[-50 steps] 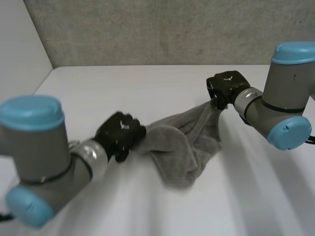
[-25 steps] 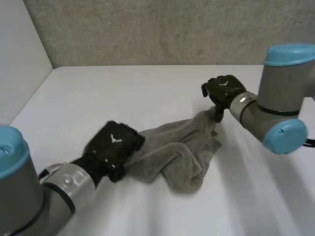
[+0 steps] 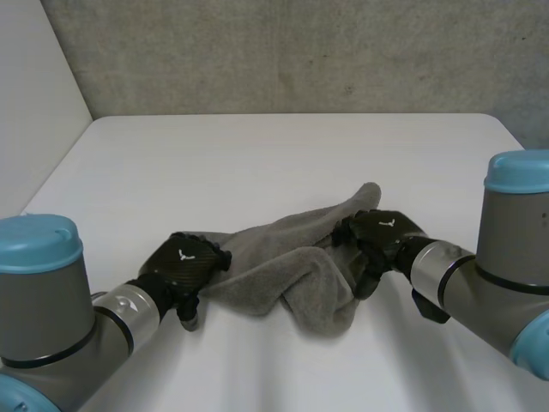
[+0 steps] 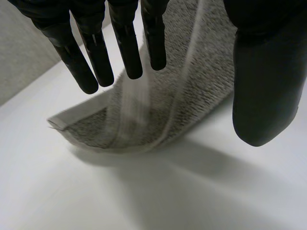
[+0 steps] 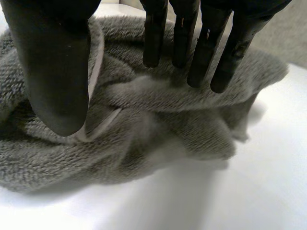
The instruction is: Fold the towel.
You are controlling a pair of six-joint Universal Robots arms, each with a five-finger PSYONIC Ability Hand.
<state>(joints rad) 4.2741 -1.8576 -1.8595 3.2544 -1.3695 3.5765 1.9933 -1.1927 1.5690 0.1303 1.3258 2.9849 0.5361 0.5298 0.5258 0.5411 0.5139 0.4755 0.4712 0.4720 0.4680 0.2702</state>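
The towel [image 3: 287,262] lies bunched in the middle of the surface [image 3: 257,163]. The left robot hand [image 3: 182,264] and right robot hand [image 3: 382,233] sit at its opposite ends, fingers straight and gripping nothing, probably placed to spread it flat.

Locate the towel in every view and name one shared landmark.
Head view: towel bunched mid-table, between left hand and right hand.
Left wrist view: towel, hemmed edge beyond the fingertips.
Right wrist view: towel heaped under the fingers.
Shared landmark: the white table.
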